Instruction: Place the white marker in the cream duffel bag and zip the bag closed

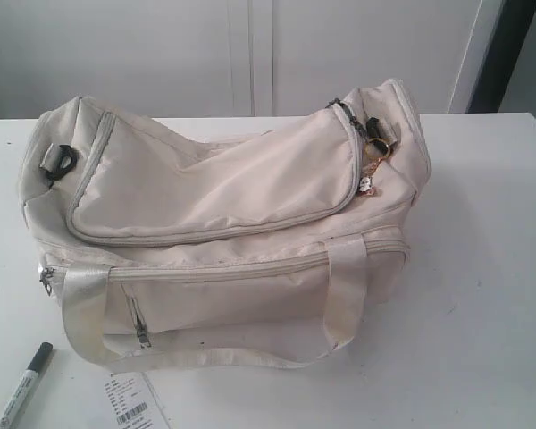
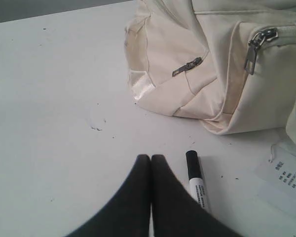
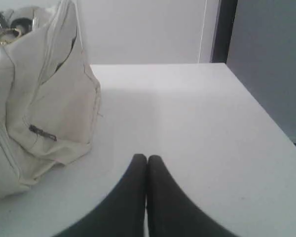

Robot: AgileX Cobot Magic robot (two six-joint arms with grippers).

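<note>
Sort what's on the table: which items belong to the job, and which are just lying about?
For the job: slim white marker with dark cap; large soft cream fabric duffel bag.
Lying about: flat white paper barcode label.

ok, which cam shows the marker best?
Left wrist view: the marker lies close, with its dark cap and printed barrel clear, though its tail end is out of sight. The exterior view catches the marker only in a corner, small and cropped by the frame edge. The right wrist view doesn't show it.

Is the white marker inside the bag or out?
Out: the white marker lies capped on the table, apart from the cream duffel bag.
</note>
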